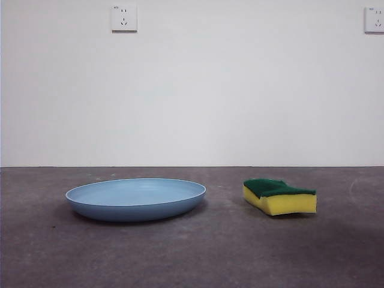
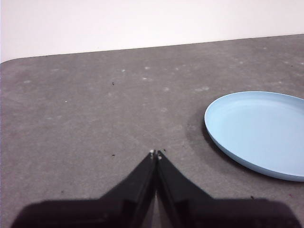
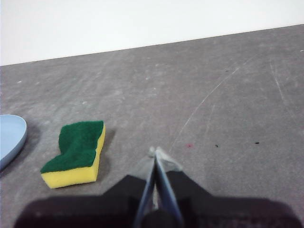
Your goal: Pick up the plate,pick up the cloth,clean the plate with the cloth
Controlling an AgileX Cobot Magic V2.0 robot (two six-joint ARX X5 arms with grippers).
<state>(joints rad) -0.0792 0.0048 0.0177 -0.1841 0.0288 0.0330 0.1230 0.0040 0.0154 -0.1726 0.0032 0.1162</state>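
Lying beside right end effector (image 3: 156, 154): cloth (image 3: 76, 153)

Both grippers were matte black: the left gripper (image 2: 156, 155) showed wedge-shaped jaws; the right gripper (image 3: 156, 153) bore pale translucent tips

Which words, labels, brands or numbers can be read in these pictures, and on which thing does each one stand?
No text can be read.
Plate: plain, no marking.
Sponge: no brand shown.
Wall socket: a tiny mark at its top, too small to read.
Second socket: no legible text.
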